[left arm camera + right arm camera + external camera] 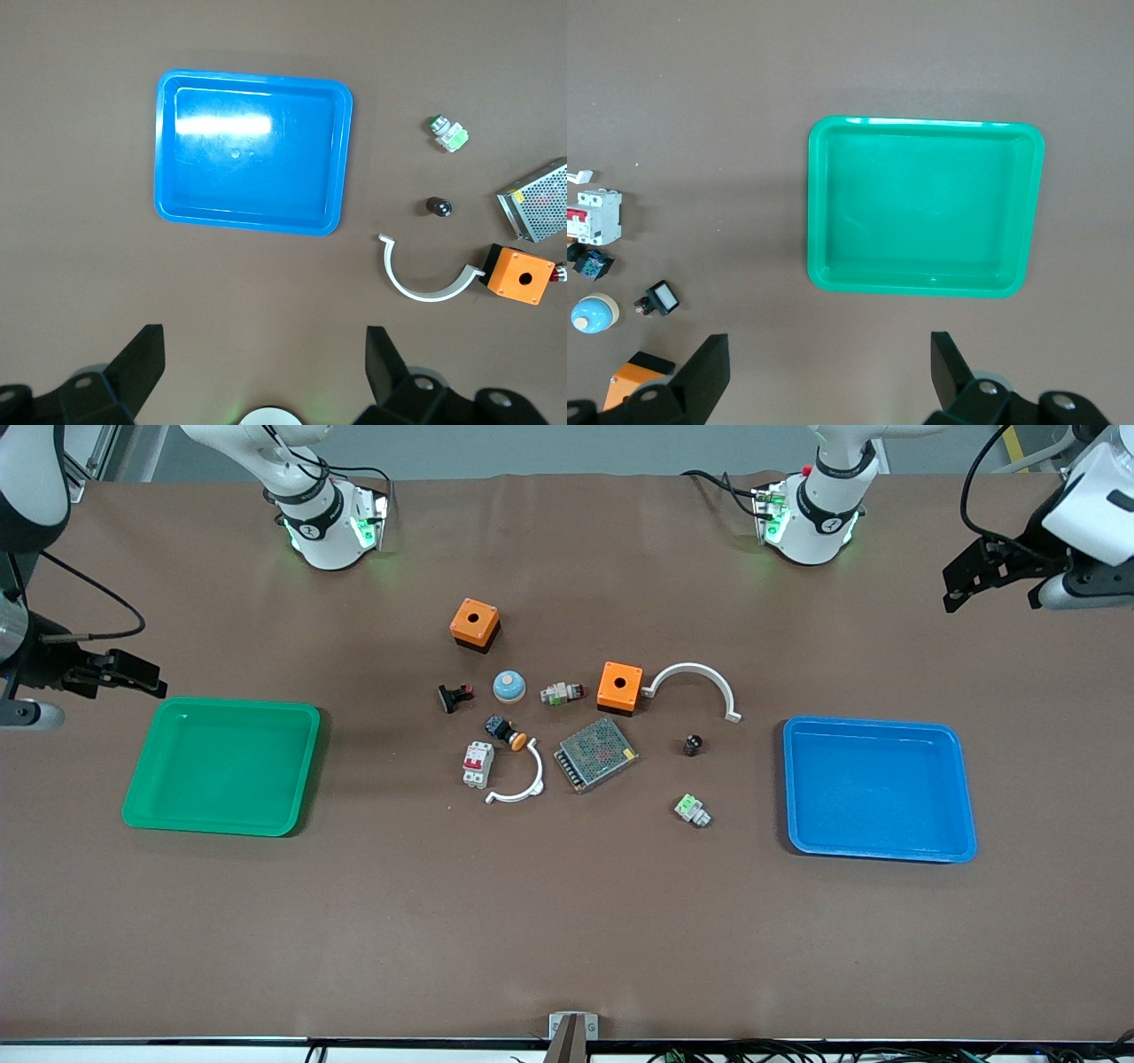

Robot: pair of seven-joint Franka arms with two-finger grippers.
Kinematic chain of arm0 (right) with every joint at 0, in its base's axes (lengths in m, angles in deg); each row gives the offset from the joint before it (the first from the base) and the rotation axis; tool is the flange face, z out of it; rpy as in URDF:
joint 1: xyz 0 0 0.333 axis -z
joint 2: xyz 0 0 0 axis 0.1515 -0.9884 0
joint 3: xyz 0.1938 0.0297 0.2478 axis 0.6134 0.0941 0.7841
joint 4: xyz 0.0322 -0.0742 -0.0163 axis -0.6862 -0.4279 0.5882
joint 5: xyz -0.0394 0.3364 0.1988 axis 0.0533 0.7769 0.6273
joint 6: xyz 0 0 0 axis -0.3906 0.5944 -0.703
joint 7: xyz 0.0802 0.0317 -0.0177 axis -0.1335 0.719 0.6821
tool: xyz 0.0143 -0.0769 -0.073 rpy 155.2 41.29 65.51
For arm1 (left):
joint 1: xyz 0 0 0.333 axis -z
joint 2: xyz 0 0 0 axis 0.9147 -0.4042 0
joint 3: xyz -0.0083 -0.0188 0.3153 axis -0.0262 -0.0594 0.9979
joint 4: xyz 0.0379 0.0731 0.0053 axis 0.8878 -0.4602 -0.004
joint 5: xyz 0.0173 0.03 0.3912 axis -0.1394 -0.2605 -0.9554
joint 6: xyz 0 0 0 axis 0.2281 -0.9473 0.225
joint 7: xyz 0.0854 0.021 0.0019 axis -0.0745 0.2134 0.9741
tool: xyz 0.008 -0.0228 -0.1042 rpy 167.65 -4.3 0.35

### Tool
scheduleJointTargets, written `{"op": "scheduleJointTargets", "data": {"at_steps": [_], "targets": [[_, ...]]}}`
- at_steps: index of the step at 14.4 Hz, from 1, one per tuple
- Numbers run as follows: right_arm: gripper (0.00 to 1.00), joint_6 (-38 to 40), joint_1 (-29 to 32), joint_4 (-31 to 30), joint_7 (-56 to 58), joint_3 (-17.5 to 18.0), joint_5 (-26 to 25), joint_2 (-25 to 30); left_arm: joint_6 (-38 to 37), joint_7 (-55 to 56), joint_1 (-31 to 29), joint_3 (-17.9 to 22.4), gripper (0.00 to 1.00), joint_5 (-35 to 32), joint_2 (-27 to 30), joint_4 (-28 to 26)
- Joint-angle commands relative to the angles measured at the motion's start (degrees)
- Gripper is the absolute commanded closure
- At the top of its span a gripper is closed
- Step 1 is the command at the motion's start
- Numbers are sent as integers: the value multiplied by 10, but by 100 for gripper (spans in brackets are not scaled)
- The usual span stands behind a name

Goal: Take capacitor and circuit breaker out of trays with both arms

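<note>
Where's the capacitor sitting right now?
The capacitor stands on the table between the metal power supply and the blue tray, toward the left arm's end, nearer the front camera than the white curved bracket.

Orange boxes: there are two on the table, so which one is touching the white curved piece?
The orange box nearer the blue tray: an end of the larger white arc meets its side. The other orange box stands alone, closer to the robots' bases.

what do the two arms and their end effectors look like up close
Both arms are glossy white with black joint bands and black cables; their round white bases glow green at the table's top edge. The left end effector and the right end effector are matte black, each with two angular black fingers set wide apart in the wrist views.
</note>
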Motion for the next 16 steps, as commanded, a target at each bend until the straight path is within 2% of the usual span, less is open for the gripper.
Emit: {"op": "scheduleJointTargets", "data": {"at_steps": [1,6,16], "targets": [[0,0,7,-34,-2,5,0,42,16,-15,1,6,0,9,8,-13],[0,6,7,-33,-1,5,-4,67,18,-18,3,4,0,9,6,-10],[0,-11,7,-31,5,4,-5,69,10,-15,6,-2,0,8,6,-8]]}}
